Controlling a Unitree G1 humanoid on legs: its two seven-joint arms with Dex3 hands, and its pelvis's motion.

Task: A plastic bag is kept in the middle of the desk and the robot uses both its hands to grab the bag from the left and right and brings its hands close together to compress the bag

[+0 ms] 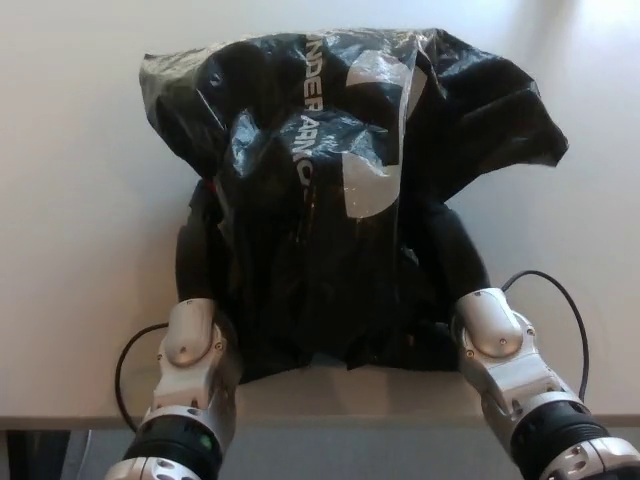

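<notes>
Black, crinkled plastic fills the middle of the counter (70, 200): the plastic bag (330, 200) is bunched into a tall, narrow heap, its white lettering folded over on itself near the far edge and its lower hem lying close to the near edge. We have both arms pressed into its flanks. Our left hand (200, 255) sits against the bag's left side, where a sliver of red shows through the folds, and our right hand (455, 250) bears on the right side, its black back just visible under an overhanging flap. Each hand is sunk so far into the dark plastic that we cannot tell how its fingers stand, whether curled on a fold or simply pushing flat. The silver wrists angle inward from the near edge, which we read as the reason for the bag's shape: pressure from both sides makes the slack plastic buckle upward and spill outward at the top right, where a loose wing juts toward the counter's right edge. We judge the squeeze to be well along, with the hands near one another and only the bag's bulk between them. A thin black cable loops beside each wrist, clear of the bag.
</notes>
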